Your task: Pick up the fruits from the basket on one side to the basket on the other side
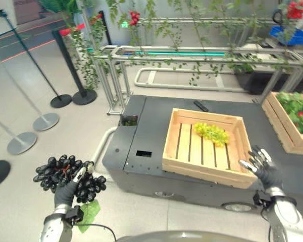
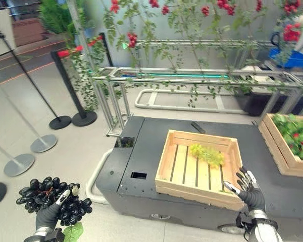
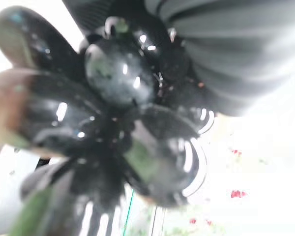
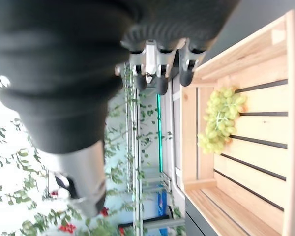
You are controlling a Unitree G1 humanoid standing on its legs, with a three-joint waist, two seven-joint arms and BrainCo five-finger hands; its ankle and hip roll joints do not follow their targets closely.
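Plainly, from the left eye view, the left hand [image 1: 66, 190] is curled round a bunch of black grapes [image 1: 65, 176], held up low on the robot's left, well apart from the wooden crate [image 1: 207, 169] that sits on a dark platform [image 1: 141, 131]. A bunch of green grapes [image 1: 212, 133] already lies on the crate's slatted floor toward its far side. The right hand [image 1: 262, 164] hovers with fingers spread just beside the crate's near right corner and holds nothing. A second crate with greenery and red fruit [image 1: 295, 113] stands further to the right. The right eye view gives the same layout, with a green leaf [image 2: 73, 233] hanging below the black bunch. The left wrist view looks straight onto the glossy black grapes, pressed close against the hand's dark ribbed cover. The right wrist view looks past the right hand's straight fingers [image 4: 160, 81] to the open crate and the green bunch inside, apart from those fingers. By my reading, the step in hand is the carry: the black bunch is picked and has yet to reach the crate. The next move calls for swinging the left arm across over the near rim and lowering onto bare slats beside the green bunch before letting go.
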